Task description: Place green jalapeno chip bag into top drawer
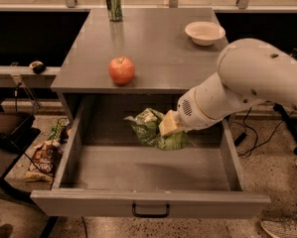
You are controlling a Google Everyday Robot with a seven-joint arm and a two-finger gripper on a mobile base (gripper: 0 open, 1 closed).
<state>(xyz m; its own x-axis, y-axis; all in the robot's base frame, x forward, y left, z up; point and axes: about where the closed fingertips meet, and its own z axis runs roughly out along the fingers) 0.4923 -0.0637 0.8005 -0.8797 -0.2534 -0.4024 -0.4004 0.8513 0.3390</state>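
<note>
The green jalapeno chip bag (153,129) is wrinkly green foil with white print. My gripper (168,125) is shut on it and holds it inside the open top drawer (150,203), near the back, a little above the drawer floor. The white arm reaches in from the right over the drawer's right side. The drawer is pulled out wide, with a black handle (150,213) at the centre of its front panel. The far side of the bag is hidden behind the gripper.
On the grey table top (158,38) stand a red apple (121,70), a tall green drink can (113,4) at the back and a white bowl (204,32) at the right. A brown-orange snack bag (42,160) lies on the floor to the left.
</note>
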